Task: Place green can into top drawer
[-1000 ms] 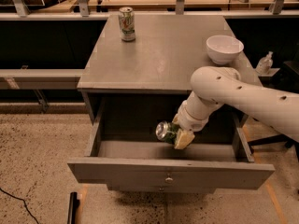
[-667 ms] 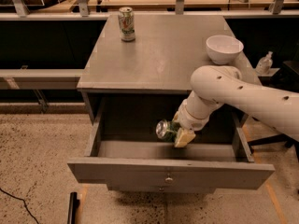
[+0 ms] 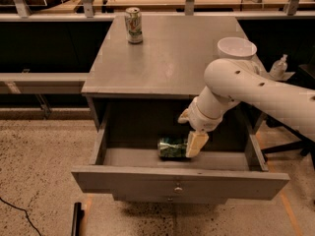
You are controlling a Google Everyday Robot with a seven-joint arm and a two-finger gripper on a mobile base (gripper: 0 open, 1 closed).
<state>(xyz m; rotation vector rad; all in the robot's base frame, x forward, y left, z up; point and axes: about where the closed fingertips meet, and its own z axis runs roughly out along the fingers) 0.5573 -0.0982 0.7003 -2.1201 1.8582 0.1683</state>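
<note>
The green can (image 3: 172,148) lies on its side on the floor of the open top drawer (image 3: 179,178), near its middle. My gripper (image 3: 191,130) hangs inside the drawer just right of the can. Its fingers are spread apart. The lower pale fingertip (image 3: 197,144) is against the can's right end, and the other fingertip (image 3: 184,116) is above it, clear of the can. The drawer's round knob (image 3: 178,189) shows on the front panel.
A paler can with a green-red logo (image 3: 133,25) stands at the back left of the cabinet top (image 3: 162,58). A white bowl (image 3: 236,48) sits at its right edge. A lower drawer front (image 3: 170,199) is below. A chair and a bottle stand at the right.
The green can has dropped from a tilted hold in my gripper onto the drawer floor, lying on its side. The fingers have spread apart.
</note>
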